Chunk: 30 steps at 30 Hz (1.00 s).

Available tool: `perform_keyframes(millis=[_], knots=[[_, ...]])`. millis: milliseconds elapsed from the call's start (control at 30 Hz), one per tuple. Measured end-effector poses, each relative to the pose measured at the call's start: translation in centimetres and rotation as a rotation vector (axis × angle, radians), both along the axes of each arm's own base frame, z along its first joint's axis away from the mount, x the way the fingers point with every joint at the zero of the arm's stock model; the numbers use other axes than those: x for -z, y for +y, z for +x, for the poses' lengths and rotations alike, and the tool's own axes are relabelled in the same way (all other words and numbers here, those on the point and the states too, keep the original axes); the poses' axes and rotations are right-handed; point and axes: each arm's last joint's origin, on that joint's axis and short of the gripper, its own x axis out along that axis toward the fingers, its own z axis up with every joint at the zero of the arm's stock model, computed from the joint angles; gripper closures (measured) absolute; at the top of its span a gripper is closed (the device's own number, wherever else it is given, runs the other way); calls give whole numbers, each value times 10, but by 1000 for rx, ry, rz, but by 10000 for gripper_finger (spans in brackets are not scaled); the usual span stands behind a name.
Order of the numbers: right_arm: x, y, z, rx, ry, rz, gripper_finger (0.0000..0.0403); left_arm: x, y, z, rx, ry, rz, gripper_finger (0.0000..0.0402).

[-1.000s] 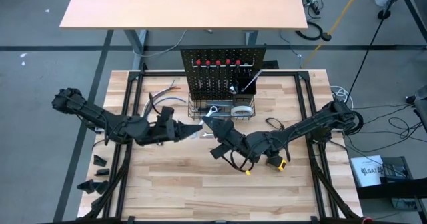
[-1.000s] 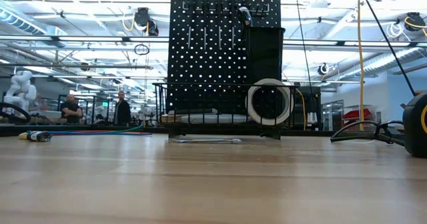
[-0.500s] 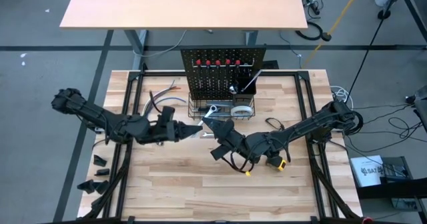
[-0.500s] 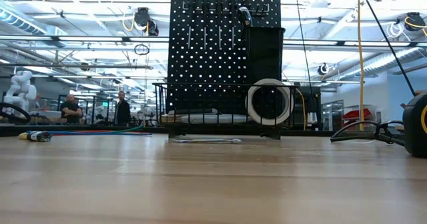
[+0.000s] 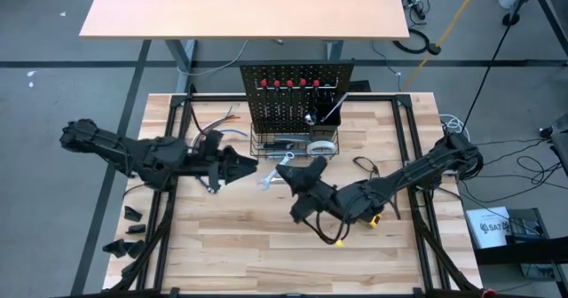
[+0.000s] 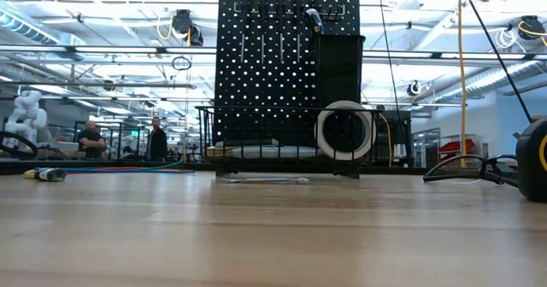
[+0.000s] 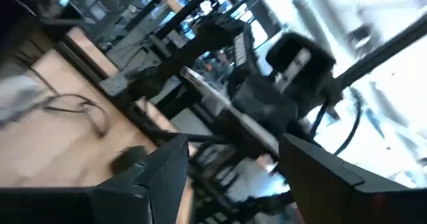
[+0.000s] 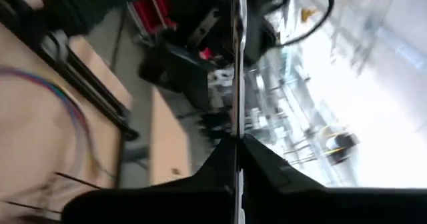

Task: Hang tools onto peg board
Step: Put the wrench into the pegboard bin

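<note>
Fingers first: looking at the left gripper [image 5: 251,164] with its fingers [image 7: 160,177] spread wide and nothing between them, hanging over the desk [image 5: 231,245] to the left of the basket. Over on the right gripper [image 5: 300,172], got the fingers [image 8: 267,177] pinched tight on a silver wrench [image 5: 273,172]. Shows up edge-on as a thin bright strip [image 8: 235,51] in the right wrist view. From above, the wrench sticks out of that grip toward the left gripper, held just in front of the basket, between the two grippers and touching only the right one.

Then big to small:

- Pale wooden desk, with both dark arms reaching in from the sides toward the middle.
- Peg board [image 5: 297,98] standing upright at the far edge of the desk, black and full of holes. Also seen square-on in the low view [image 6: 286,56].
- Wire basket [image 6: 265,129] along the foot of the board.
- White tape roll [image 6: 344,131] standing on edge inside the basket, toward its right end.
- Yellow-black tape measure [image 5: 371,215] on the desk, near the right arm's wrist, well apart from the board.
- Row of red-handled screwdrivers [image 5: 288,83] already hung along the top of the board.

Can't make out much else in the left wrist view, too smeared.
</note>
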Motion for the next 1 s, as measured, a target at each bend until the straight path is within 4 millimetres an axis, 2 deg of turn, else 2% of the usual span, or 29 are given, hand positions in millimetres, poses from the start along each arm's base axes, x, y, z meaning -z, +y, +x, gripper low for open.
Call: perform_keyframes(millis=[233, 367, 500, 700, 867, 1000], knots=[[-20, -11, -32, -136, -107, 442, 400, -14, 8, -27, -34, -53, 262, 165], [-35, -23, -49, -227, -152, 685, 400, -23, 13, -42, -95, -100, 412, 165], [-51, -40, -70, -255, -188, 833, 400, -28, 14, -48, -187, -116, 577, 165], [-71, -69, -105, -242, -247, 956, 400, -35, 12, -49, -306, -141, 767, 165], [-64, -92, -132, -210, -367, 1026, 400, -40, 9, -46, -380, -156, 876, 165], [-39, -110, -137, -187, -484, 1033, 400, -40, 10, -46, -412, -136, 913, 165]])
